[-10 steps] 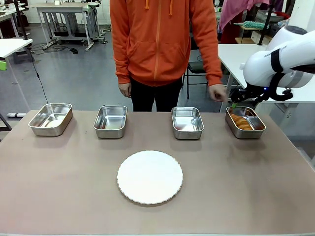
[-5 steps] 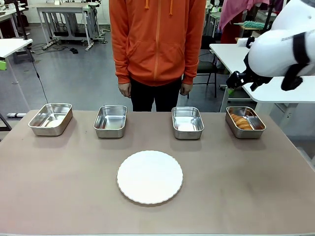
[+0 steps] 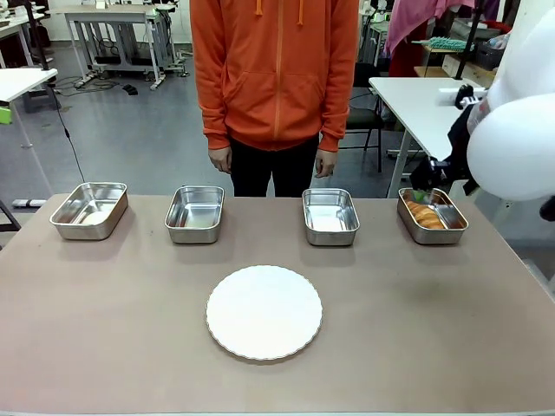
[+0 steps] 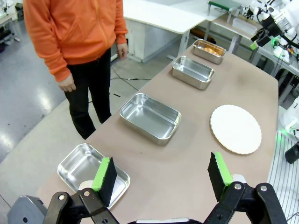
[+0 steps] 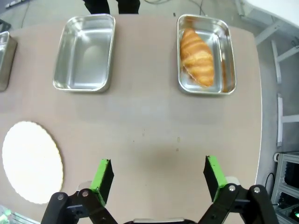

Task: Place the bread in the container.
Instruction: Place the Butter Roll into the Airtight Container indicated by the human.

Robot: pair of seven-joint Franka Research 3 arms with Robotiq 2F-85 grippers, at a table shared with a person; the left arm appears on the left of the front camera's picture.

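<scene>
Right wrist view: the right gripper hangs high above the bare brown table, its green-padded jaws wide apart and empty. Beyond them lies the bread in the container, the steel tray at the table's right end. The croissant's long axis runs along the tray's length, one tip toward the person's edge, the other toward the robot's, and it sits against the tray's left wall with bare steel on its other side. An empty steel tray sits beside it, and the white plate is nearer the robot. In the left wrist view, the left gripper hovers with jaws apart, holding nothing, above the table's other end.
</scene>
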